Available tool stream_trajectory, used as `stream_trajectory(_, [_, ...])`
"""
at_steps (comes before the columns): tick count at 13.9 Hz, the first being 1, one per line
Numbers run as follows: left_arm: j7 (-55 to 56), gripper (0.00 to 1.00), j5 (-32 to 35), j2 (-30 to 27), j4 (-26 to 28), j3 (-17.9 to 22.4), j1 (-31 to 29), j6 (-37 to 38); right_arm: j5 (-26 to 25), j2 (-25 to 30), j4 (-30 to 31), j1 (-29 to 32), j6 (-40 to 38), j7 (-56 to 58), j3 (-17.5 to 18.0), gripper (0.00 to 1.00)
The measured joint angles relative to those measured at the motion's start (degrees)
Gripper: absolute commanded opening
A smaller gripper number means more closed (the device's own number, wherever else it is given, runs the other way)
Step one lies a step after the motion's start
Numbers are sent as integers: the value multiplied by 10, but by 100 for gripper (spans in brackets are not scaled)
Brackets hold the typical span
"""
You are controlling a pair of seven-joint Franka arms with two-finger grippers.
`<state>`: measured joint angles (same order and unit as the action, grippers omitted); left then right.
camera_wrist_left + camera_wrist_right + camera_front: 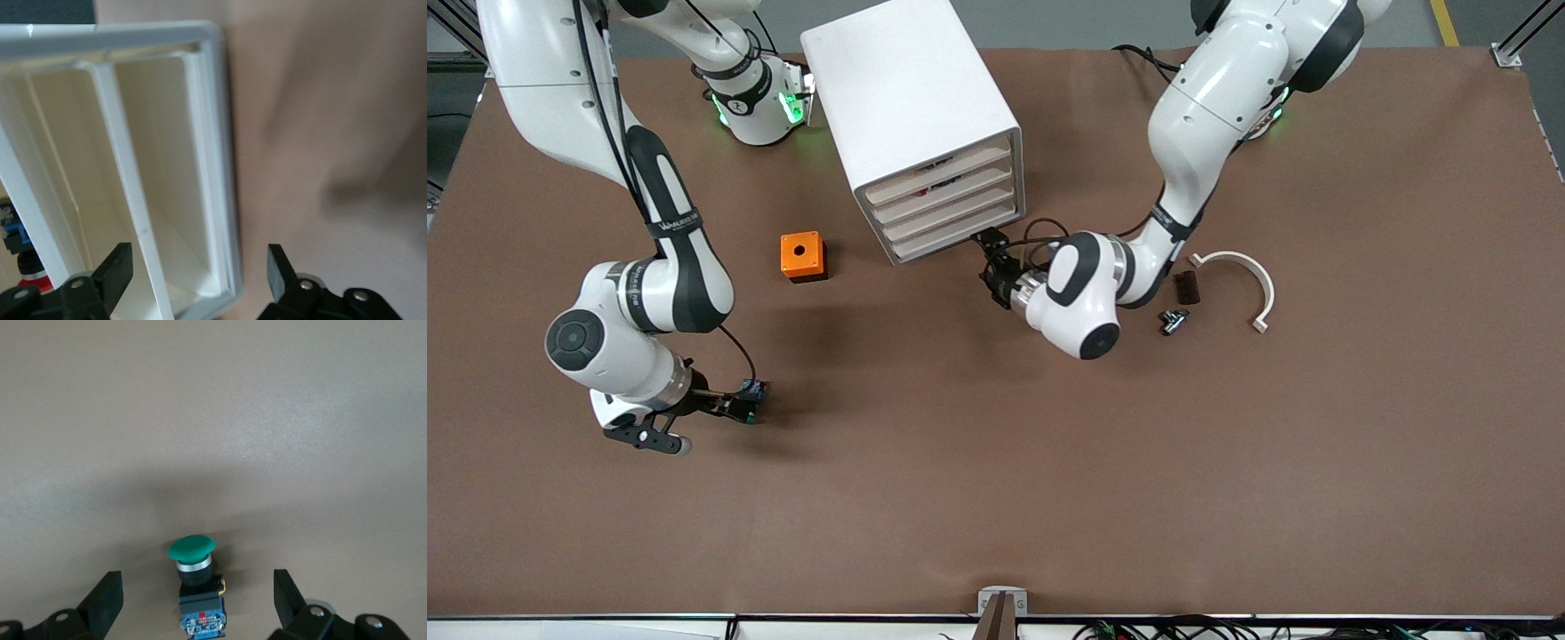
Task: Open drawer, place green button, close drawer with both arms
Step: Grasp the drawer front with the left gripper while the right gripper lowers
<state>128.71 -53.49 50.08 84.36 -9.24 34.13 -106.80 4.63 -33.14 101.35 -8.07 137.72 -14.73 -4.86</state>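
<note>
The white cabinet [911, 98] stands toward the robots' bases, its four cream drawer fronts all shut. The drawer [959, 216] is third from the top. My left gripper [996, 267] is open at the cabinet's lower front corner. In the left wrist view its fingers [119, 267] straddle the cabinet's [220, 167] front edge without gripping it; I cannot tell which drawer is in front of them. The button [754, 391] lies on the table near the right arm's end. In the right wrist view its green cap [192, 549] and black-and-blue body lie between the open fingers of my right gripper [197, 587], untouched.
An orange box with a hole [803, 256] sits beside the cabinet toward the right arm's end. A small black-and-white switch [1174, 320], a dark block [1185, 286] and a white curved bracket [1249, 280] lie near the left arm's wrist.
</note>
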Motion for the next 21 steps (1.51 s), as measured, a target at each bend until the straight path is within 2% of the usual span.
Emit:
stream_trajectory(2, [49,69,-23,0,0,0,25,7,0,-12,1,0,14,0,0,100])
stream_trajectory(5, [87,59,-38,1,0,0,29,52,0,-23,1,-1,18,0,1,100])
stream_trajectory(13, [90,54,-39,9,0,0,28,77,0,-28,1,-5,18,0,1,100])
stream_trajectory(14, [84,43,-39,12,0,0,29,77,0,-29,0,-5,18,0,1,100])
stream_trajectory(15, [77,28,-39,13,0,0,30,77,0,-31,0,-5,18,0,1,100])
stream_trajectory(17, [69,9,-39,14,-1,0,34,78,0,-35,-1,-5,18,0,0,100])
stream_trajectory(21, [54,1,-39,18,-3,3,36,71,0,-37,-1,-7,-15,0,2,100])
